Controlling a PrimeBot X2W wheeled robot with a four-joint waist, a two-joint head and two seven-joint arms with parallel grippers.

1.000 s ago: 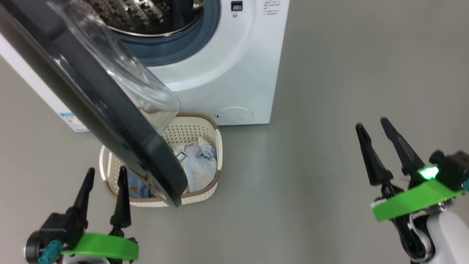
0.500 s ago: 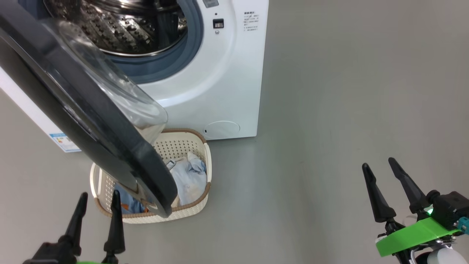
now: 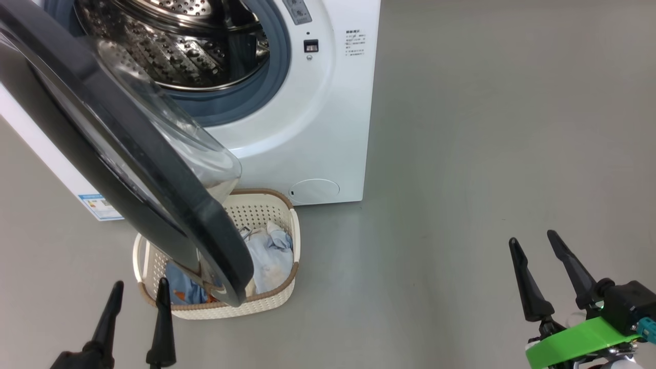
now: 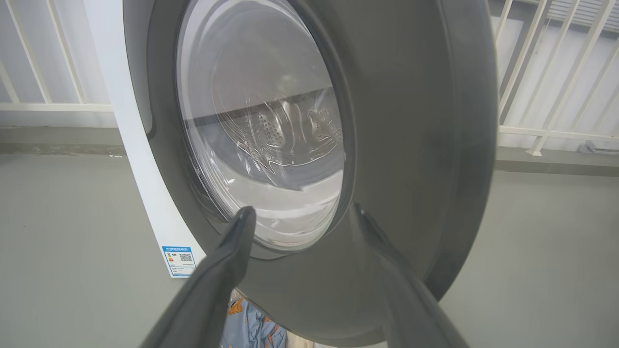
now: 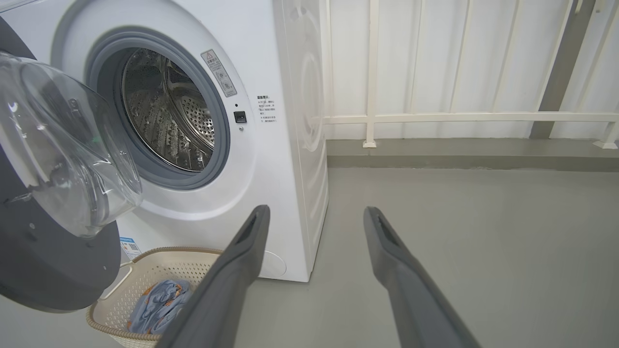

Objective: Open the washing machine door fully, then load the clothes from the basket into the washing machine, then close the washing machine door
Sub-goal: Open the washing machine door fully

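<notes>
The white washing machine [image 3: 318,102] stands with its steel drum [image 5: 169,111] exposed. Its glossy black washing machine door [image 3: 128,169] hangs partly open, swung out over the cream basket [image 3: 277,300] on the floor below. Clothes [image 3: 269,256] lie in the basket, pale blue-white ones at the right and a blue one with orange patches [image 5: 157,302] under the door. My left gripper [image 3: 141,283] is open just in front of the door's outer face [image 4: 411,121], not touching it. My right gripper [image 3: 533,237] is open and empty over bare floor, far right of the machine.
A grey floor [image 3: 461,154] stretches to the machine's right. White railing bars [image 5: 435,116] with a low kerb run behind it. A blue energy sticker [image 4: 180,261] sits low on the machine's left side, a round filter cap [image 3: 313,189] on its front.
The head camera has moved, so the machine and basket sit lower in the picture and both grippers nearer its bottom edge. The door's angle looks unchanged. Both grippers stay open.
</notes>
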